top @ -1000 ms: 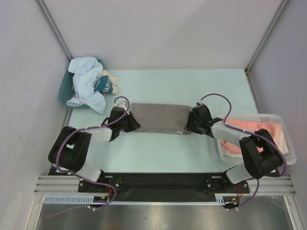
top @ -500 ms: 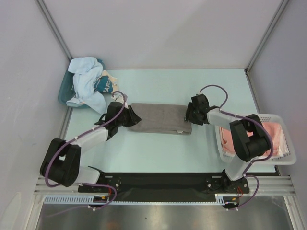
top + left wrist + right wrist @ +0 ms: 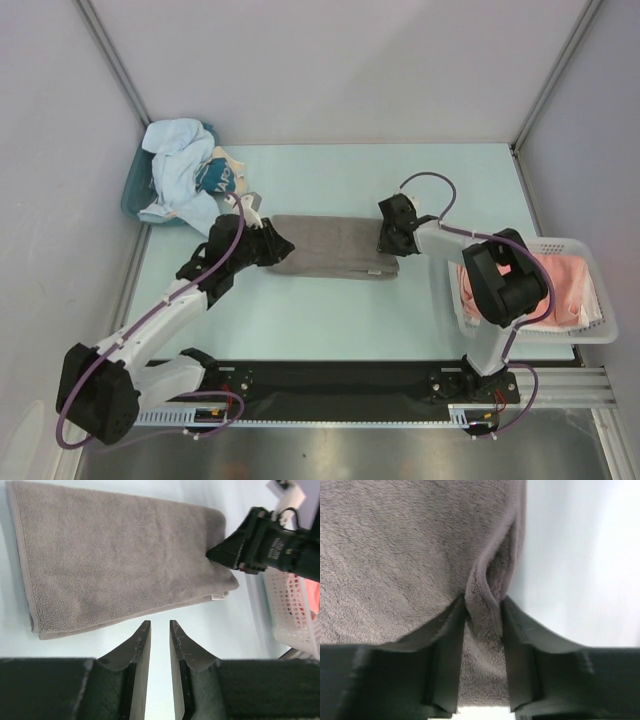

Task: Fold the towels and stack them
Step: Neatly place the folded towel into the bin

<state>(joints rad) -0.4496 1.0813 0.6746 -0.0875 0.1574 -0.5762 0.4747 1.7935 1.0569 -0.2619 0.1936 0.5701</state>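
Note:
A folded grey towel lies flat mid-table, also filling the left wrist view. My right gripper sits at its right end, shut on a pinched-up ridge of the grey towel between the jaws. At the towel's left end, my left gripper has its jaws a narrow gap apart over bare table, just short of the towel's edge and holding nothing. A light blue towel is heaped in the back-left basket. A salmon-pink towel lies in the white basket.
A teal basket stands at the back left, with a small teal printed bundle beside it. The white mesh basket sits at the right edge, near the right arm's elbow. Walls enclose three sides.
The right gripper has slid toward the back along the towel's right end and closed onto a fold of it. The left arm has stretched out, its gripper rising well above the towel's left end.

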